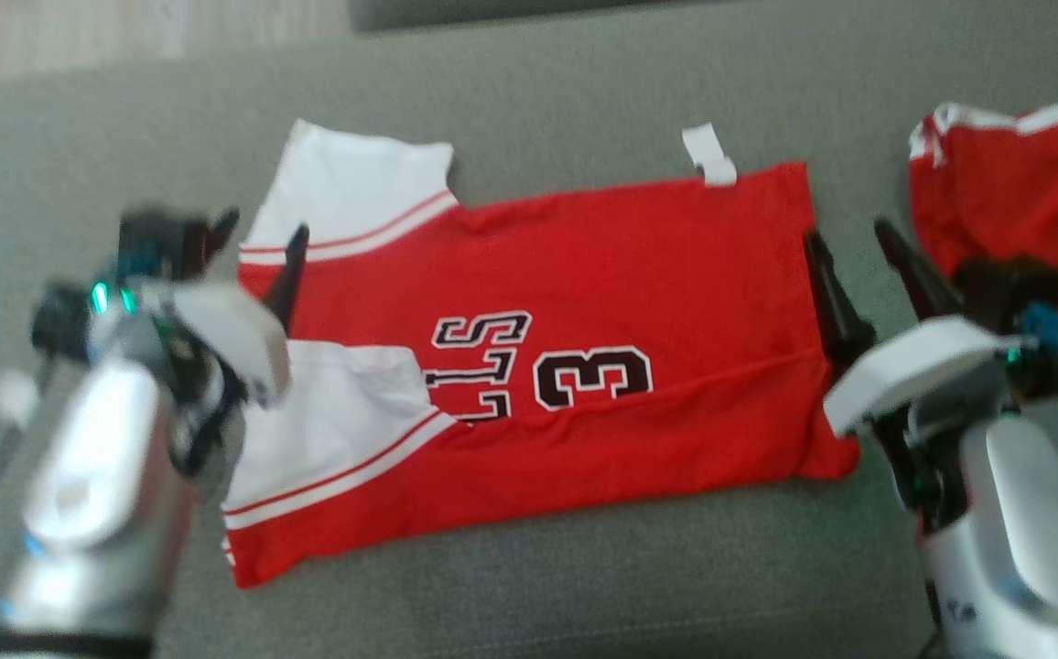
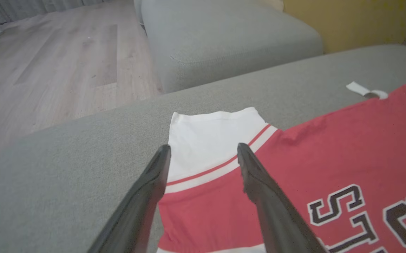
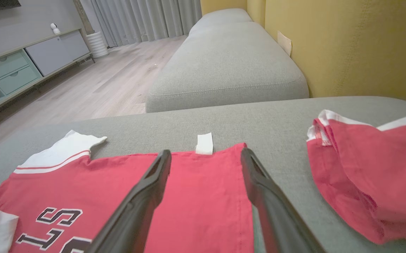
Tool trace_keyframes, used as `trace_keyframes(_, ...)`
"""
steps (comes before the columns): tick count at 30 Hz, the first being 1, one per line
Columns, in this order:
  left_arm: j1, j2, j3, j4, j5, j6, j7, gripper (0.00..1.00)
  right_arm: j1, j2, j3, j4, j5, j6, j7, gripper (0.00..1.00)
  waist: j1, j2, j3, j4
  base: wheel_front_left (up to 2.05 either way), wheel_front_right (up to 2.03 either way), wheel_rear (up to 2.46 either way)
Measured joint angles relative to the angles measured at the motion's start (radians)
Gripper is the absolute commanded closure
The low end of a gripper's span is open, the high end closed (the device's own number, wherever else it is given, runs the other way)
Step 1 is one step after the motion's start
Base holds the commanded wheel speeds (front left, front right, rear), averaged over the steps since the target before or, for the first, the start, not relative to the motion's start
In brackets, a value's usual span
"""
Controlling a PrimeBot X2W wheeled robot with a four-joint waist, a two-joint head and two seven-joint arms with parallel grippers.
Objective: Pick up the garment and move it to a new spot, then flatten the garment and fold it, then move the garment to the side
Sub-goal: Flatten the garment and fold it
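Note:
The garment (image 1: 630, 275) is a red jersey with white sleeves, dark letters and a "3", lying flat on a grey cushion (image 1: 538, 82), sleeves toward the left. My left gripper (image 1: 264, 224) is open above the far white sleeve (image 2: 210, 133), and nothing is between its fingers (image 2: 259, 182). At the garment's right edge my right gripper (image 1: 845, 231) is open and empty too. In the left wrist view the left gripper (image 2: 203, 147) hovers over the garment (image 2: 329, 147). In the right wrist view the right gripper (image 3: 205, 151) frames the garment (image 3: 203, 196) near a white tag (image 3: 204, 143).
A smaller red garment with white trim (image 1: 1005, 192) (image 3: 364, 168) lies bunched at the cushion's far right. Beyond the cushion are another grey sofa seat (image 3: 224, 63), a yellow sofa backrest, wooden floor (image 2: 48, 70) and a low cabinet (image 3: 20, 66).

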Motion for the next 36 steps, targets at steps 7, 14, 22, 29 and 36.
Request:
trace_keyframes(7, -0.315, 0.160, -0.165, 0.156, -0.116, -0.018, 0.205, 0.00, -0.142, -0.002, 0.060, 0.004, 0.000, 0.000, -0.016, 0.00, 0.0001, 0.0000, 0.141, -0.056, 0.00, 0.00, 0.00)
trace_keyframes(14, -0.481, 0.264, -0.288, 0.263, -0.232, -0.018, 0.277, 0.00, -0.191, 0.009, 0.094, 0.026, 0.002, 0.000, -0.059, 0.00, 0.0001, 0.0000, 0.216, -0.125, 0.00, 0.00, 0.00)
trace_keyframes(22, -0.579, 0.309, -0.396, 0.353, -0.294, -0.018, 0.320, 0.00, -0.214, 0.015, 0.106, 0.042, 0.002, 0.000, -0.085, 0.00, 0.0002, -0.0001, 0.274, -0.168, 0.00, 0.00, 0.00)
trace_keyframes(29, -0.618, 0.336, -0.474, 0.397, -0.328, -0.018, 0.320, 0.00, -0.220, 0.020, 0.122, 0.050, 0.012, 0.000, -0.107, 0.00, 0.0001, -0.0001, 0.301, -0.192, 0.00, 0.00, 0.00)
trace_keyframes(36, -0.669, 0.349, -0.523, 0.425, -0.387, -0.018, 0.320, 0.00, -0.221, 0.021, 0.129, 0.058, 0.026, 0.000, -0.114, 0.00, 0.0001, -0.0001, 0.317, -0.204, 0.00, 0.00, 0.00)
